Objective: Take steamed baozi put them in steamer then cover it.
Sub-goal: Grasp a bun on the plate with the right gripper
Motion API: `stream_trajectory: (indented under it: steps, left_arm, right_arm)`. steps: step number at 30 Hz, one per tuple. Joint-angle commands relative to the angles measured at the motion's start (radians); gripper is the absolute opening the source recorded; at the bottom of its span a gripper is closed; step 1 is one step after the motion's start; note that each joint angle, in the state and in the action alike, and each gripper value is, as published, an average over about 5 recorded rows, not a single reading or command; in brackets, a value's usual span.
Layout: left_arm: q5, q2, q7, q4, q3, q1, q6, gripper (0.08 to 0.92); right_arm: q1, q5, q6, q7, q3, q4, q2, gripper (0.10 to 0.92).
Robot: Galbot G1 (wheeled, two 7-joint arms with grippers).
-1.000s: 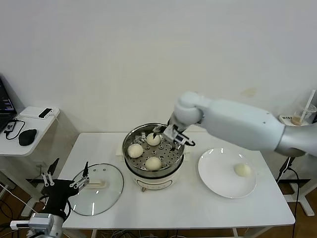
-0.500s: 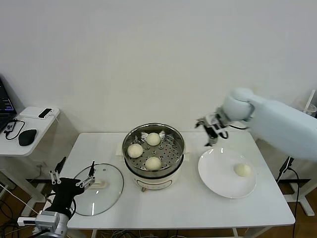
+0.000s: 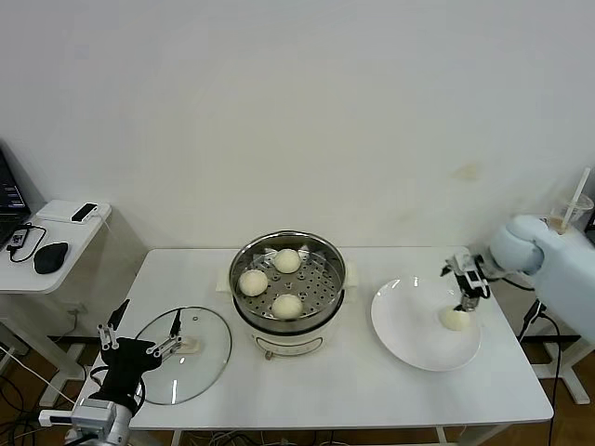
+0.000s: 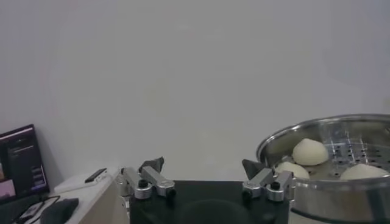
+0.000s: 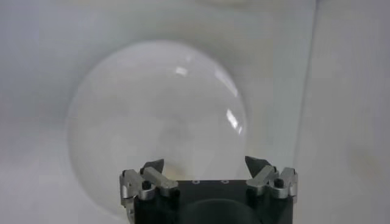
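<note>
The steamer [image 3: 288, 321] stands mid-table with three steamed baozi [image 3: 287, 260] on its perforated tray. A fourth baozi [image 3: 456, 319] lies on the white plate [image 3: 409, 325] to the right. My right gripper [image 3: 465, 299] hangs open just above that baozi, pointing down at it, nothing between its fingers. In the right wrist view the right gripper [image 5: 205, 163] is over the plate [image 5: 152, 103]. The cover [image 3: 209, 358], a glass lid, lies flat at front left. My left gripper [image 3: 149, 316] stands open beside it and, as the left gripper [image 4: 203, 165] in its wrist view, faces the wall.
A side table at the far left carries a mouse [image 3: 51, 255] and a small device [image 3: 85, 212]. A cup with a straw [image 3: 563, 220] stands beyond the table's right end. The wall runs close behind the table.
My right arm has swung from over the steamer rightward and down to just above the baozi on the plate, empty. The left gripper has edged slightly toward the lid.
</note>
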Motion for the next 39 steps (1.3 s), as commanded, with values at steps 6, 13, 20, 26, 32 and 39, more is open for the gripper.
stream_trajectory:
  steps: [6, 13, 20, 26, 32, 39]
  left_arm:
    - [0.005, -0.002, 0.001, -0.011, -0.012, 0.022, -0.001, 0.823]
    - [0.005, -0.004, 0.001, -0.018, -0.018, 0.029, -0.001, 0.823]
    - [0.007, -0.006, 0.001, -0.016, -0.02, 0.028, -0.001, 0.823]
    - [0.009, -0.007, 0.0, -0.015, -0.019, 0.026, -0.001, 0.823]
    - [0.01, -0.006, 0.0, -0.014, -0.018, 0.025, -0.001, 0.823]
    - [0.01, -0.008, 0.0, -0.019, -0.017, 0.027, -0.001, 0.823]
  right_arm:
    - [-0.272, -0.158, 0.045, 0.024, 0.249, -0.197, 0.084, 0.823]
    - [-0.26, -0.168, 0.056, 0.036, 0.254, -0.274, 0.151, 0.823]
    - [-0.236, -0.169, 0.044, 0.051, 0.239, -0.305, 0.183, 0.823]
    - [-0.223, -0.171, 0.034, 0.062, 0.226, -0.316, 0.192, 0.819]
    - [-0.208, -0.167, 0.023, 0.063, 0.221, -0.32, 0.197, 0.814]
    - [-0.201, -0.167, 0.01, 0.035, 0.209, -0.31, 0.193, 0.774]
